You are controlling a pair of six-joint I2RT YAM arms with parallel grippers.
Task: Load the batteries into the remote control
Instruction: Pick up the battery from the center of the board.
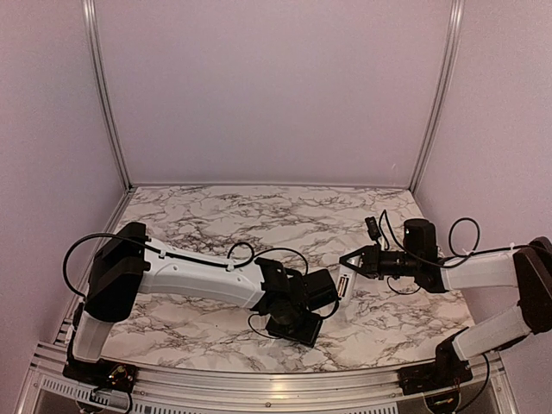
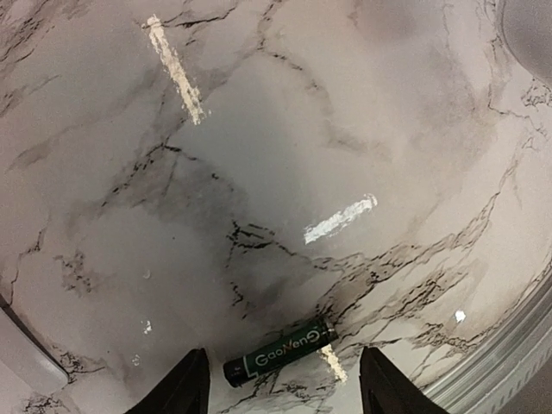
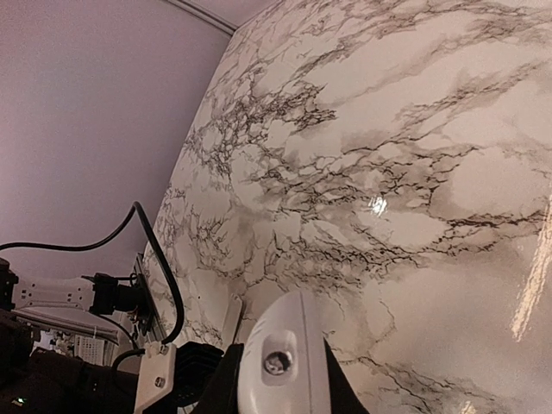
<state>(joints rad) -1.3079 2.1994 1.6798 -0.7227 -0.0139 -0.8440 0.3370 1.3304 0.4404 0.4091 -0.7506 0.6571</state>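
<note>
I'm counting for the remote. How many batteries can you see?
1. A dark battery lies on the table, between the fingers of the left hand. Another may be hidden.

White marble table (image 1: pixel 259 216) with black veins, dark green battery (image 2: pixel 279 354) with pale lettering at 6 o'clock, white remote (image 3: pixel 285 362).

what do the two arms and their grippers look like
The left arm and right arm have white tubular links, black joints and black bases, with thin black cables looping off them. The left gripper and right gripper are black, with dark tapered fingers.
</note>
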